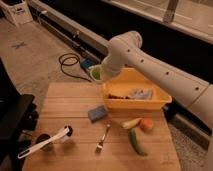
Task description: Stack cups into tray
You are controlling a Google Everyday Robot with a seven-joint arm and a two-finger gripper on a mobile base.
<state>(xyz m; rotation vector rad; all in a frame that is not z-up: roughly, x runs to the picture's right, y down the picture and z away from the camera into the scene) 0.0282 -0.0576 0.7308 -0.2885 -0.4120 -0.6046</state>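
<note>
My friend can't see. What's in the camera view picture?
A white robot arm holds a green cup in its gripper just left of a yellow tray on a wooden table. A sponge, fork and toy vegetables lie nearby.
</note>
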